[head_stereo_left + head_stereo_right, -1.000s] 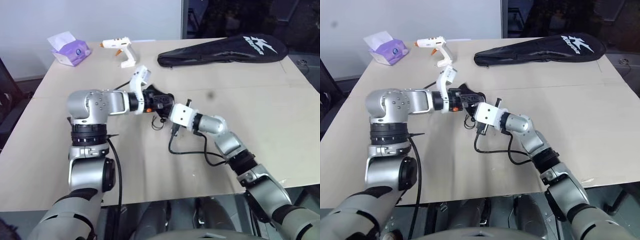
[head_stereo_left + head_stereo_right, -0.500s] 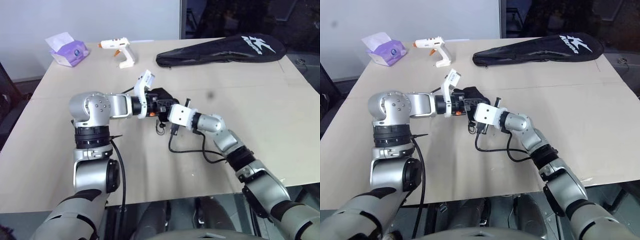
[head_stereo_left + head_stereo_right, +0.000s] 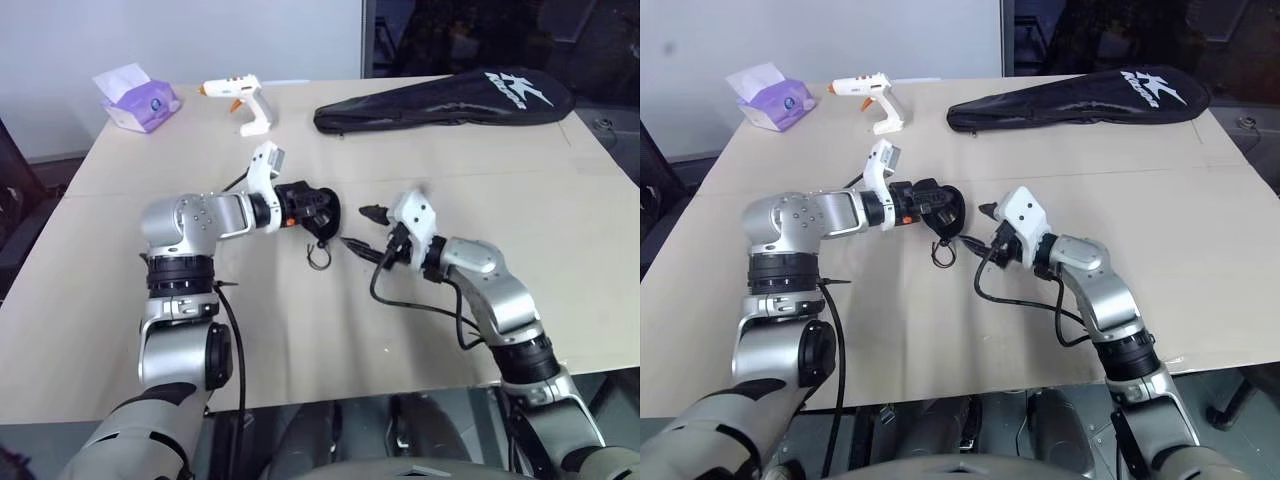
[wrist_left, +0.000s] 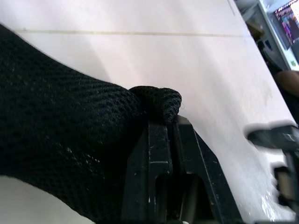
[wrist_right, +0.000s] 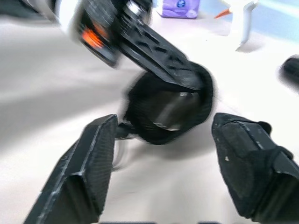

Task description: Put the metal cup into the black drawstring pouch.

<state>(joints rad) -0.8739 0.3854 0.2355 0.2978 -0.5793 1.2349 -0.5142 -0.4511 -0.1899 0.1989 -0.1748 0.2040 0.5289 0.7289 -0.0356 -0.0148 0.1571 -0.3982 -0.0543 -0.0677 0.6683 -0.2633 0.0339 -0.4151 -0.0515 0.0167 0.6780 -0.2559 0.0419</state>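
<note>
My left gripper (image 4: 166,128) has its two fingers pressed together on a fold of the black pouch's (image 3: 318,208) rim, pinching the mesh fabric so the bag hangs from it just above the table (image 3: 560,240). My right gripper (image 5: 161,158) has its fingers spread wide apart with nothing between them, and it faces straight into the mouth of the pouch. Looking down that mouth from the right wrist, I see the shiny wall of the metal cup (image 5: 170,111) sitting inside the black fabric, so I judge the main step done: the cup is in the bag and my right hand has let go of it. The drawstring loop (image 3: 318,259) dangles below the pouch, touching or nearly touching the tabletop. What may be left, as I read it, is setting the pouch down and perhaps pulling the cord tight, though the task sentence does not ask for that. Compared with a second ago, my right gripper was then closed and pushed up against the pouch opening, right beside the left gripper; now it has opened and pulled back toward my right, leaving a clear gap between the two hands. My left arm has shifted a little, too, with the pouch carried along. Farther out, the glue gun (image 3: 240,100), the tissue pack (image 3: 138,100) and the long racket cover (image 3: 450,100) lie where they were along the far edge.
</note>
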